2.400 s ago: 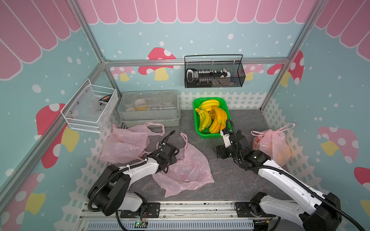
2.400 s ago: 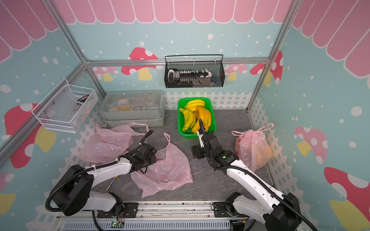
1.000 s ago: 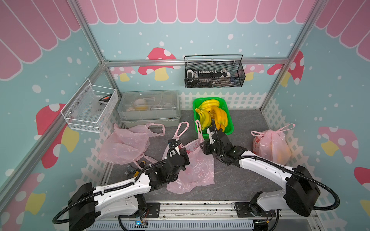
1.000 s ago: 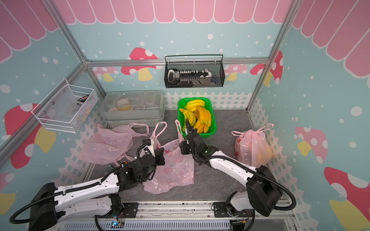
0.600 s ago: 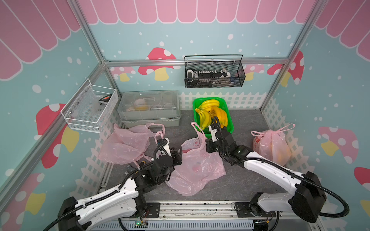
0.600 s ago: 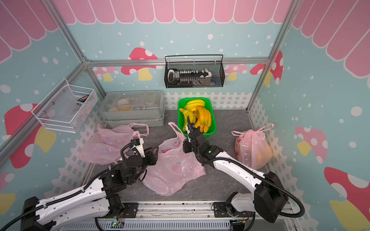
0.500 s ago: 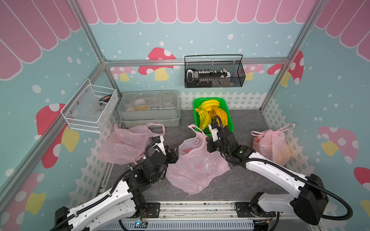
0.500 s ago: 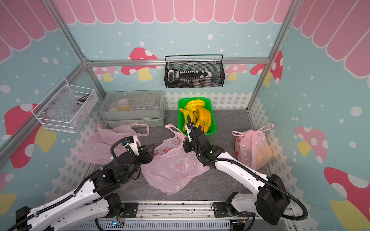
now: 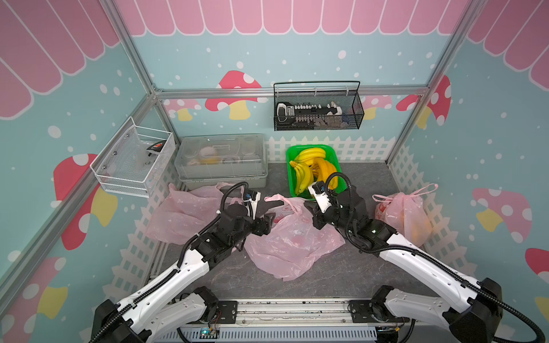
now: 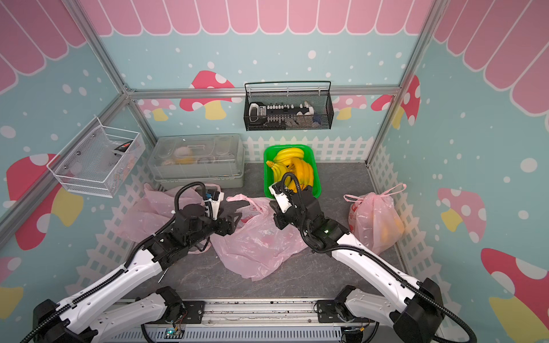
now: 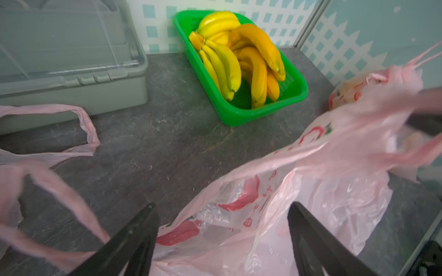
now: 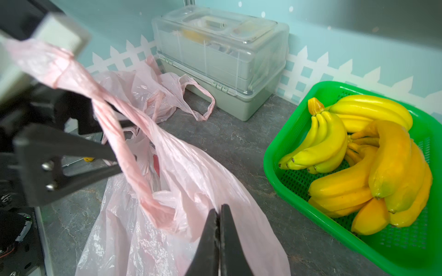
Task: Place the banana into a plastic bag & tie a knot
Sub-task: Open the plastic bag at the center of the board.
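Jaws of the left gripper (image 11: pixel 222 205) stand spread wide now, where a second ago they were clamped on a handle of the plastic bag (image 9: pixel 292 240). That hold has been let go, and the pink film sags loose between and under the open fingers. Across from it, the right gripper (image 12: pixel 218 209) has its jaws pressed flat together. From the way the film bunches at their tips, I'd say it is pinching the bag's rim on its own side.

Over that same second the bag has stayed in about the same place on the table (image 9: pixel 341 276). It looks to me as if the bag is being set in place and the left arm freed, either to take a fresh hold on the mouth or to fetch a banana. One twisted handle (image 12: pixel 124 143) runs up past the left arm's fingers; whether it is caught on that arm I cannot tell.

Nothing yellow shows inside the bag. The bananas (image 9: pixel 312 170) lie in the green basket (image 9: pixel 289 175) at the back, just beyond the right gripper and farther from the left one. A tied bag (image 9: pixel 404 213) sits off to the right.
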`<control>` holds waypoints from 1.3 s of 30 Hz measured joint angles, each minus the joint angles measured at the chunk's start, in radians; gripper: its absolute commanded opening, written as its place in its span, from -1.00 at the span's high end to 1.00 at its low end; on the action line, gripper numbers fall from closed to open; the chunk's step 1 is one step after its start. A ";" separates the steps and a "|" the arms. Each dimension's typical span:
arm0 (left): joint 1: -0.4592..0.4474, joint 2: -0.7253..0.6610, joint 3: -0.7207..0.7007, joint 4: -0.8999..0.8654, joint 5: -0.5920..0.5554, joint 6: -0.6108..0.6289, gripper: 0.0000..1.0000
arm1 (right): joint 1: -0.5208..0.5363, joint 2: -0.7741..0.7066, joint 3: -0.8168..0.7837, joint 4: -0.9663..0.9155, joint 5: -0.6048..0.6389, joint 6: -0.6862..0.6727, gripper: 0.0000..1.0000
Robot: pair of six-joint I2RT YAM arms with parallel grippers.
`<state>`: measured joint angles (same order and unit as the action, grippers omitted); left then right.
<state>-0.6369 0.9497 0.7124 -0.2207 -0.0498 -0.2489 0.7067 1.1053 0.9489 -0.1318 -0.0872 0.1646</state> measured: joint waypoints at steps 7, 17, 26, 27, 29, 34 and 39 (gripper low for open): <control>0.000 -0.103 -0.123 0.179 0.028 0.058 -0.77 | -0.044 -0.016 0.001 -0.018 -0.073 -0.015 1.00; 0.010 0.070 -0.126 0.332 0.044 0.195 -0.85 | -0.046 -0.016 0.001 -0.018 -0.149 -0.032 1.00; 0.090 0.156 -0.125 0.411 0.179 0.241 -0.17 | -0.089 -0.011 0.001 -0.017 -0.203 -0.037 1.00; 0.092 0.162 -0.125 0.415 0.216 0.248 -0.02 | -0.095 -0.008 0.001 -0.015 -0.208 -0.036 1.00; 0.092 0.167 -0.125 0.422 0.304 0.240 0.37 | -0.112 0.003 0.001 -0.009 -0.218 -0.029 1.00; 0.088 0.166 -0.117 0.432 0.434 0.210 1.00 | -0.158 0.066 0.034 0.010 -0.220 -0.001 1.00; 0.070 0.085 -0.056 0.329 0.377 0.145 1.00 | -0.168 0.172 0.127 0.038 -0.220 0.024 1.00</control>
<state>-0.5667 1.0344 0.6559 0.1085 0.3267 -0.1043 0.5385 1.2770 1.0763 -0.0940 -0.3077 0.1886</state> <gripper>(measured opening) 0.049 0.047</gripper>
